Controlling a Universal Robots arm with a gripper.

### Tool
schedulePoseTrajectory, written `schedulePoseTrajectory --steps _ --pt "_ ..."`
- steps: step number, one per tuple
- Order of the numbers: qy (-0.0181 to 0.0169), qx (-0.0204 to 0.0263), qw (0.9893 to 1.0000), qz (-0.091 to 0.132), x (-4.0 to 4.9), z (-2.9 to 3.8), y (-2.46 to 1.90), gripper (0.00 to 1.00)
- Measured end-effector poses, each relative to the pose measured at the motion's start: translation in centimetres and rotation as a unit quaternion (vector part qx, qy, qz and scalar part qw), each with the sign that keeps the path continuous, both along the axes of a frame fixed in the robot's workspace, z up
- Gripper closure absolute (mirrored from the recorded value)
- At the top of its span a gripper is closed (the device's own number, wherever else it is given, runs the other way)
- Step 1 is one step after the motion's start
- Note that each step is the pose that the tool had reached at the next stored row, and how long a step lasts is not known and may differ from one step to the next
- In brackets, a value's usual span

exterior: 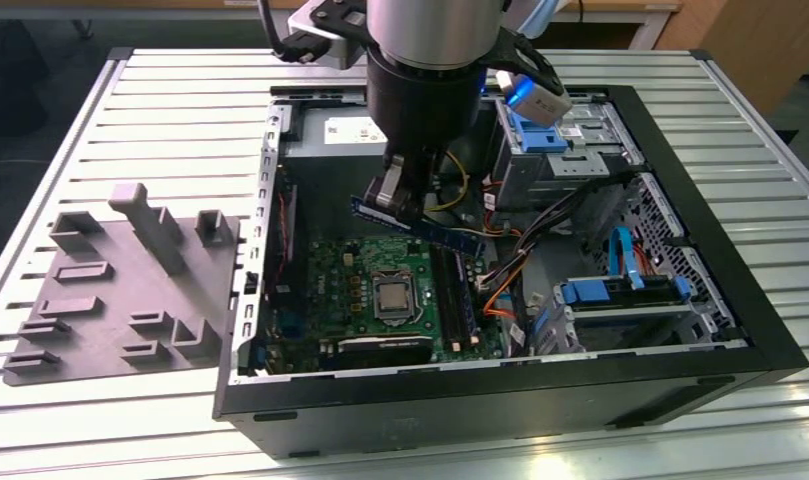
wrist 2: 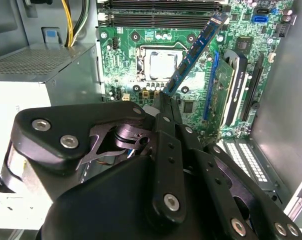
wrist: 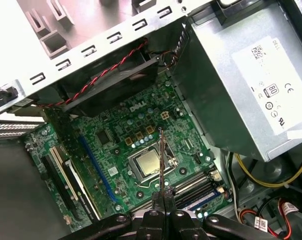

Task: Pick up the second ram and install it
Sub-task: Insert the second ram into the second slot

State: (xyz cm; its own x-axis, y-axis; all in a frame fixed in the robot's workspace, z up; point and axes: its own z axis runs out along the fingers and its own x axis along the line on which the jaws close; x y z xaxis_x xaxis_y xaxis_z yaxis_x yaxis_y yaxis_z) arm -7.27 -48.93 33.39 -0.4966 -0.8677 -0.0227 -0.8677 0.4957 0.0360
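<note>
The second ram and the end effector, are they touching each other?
Touching. In the second wrist view the end effector is shut on one end of the second ram, with no gap between them.

This looks like a robotics lab or workshop: an open computer case (exterior: 511,400) lies on a ribbed metal workbench (exterior: 177,90), beside a grey plastic jig (exterior: 111,300) with upright blocks, under 1 industrial robot arm (exterior: 424,70).
</note>
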Motion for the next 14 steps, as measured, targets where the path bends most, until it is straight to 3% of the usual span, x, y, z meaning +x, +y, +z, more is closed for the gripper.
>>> schedulePoseTrajectory --steps 14 --pt "0.0000 0.0000 0.9998 -0.019 0.00 0.00 0.00 0.89"
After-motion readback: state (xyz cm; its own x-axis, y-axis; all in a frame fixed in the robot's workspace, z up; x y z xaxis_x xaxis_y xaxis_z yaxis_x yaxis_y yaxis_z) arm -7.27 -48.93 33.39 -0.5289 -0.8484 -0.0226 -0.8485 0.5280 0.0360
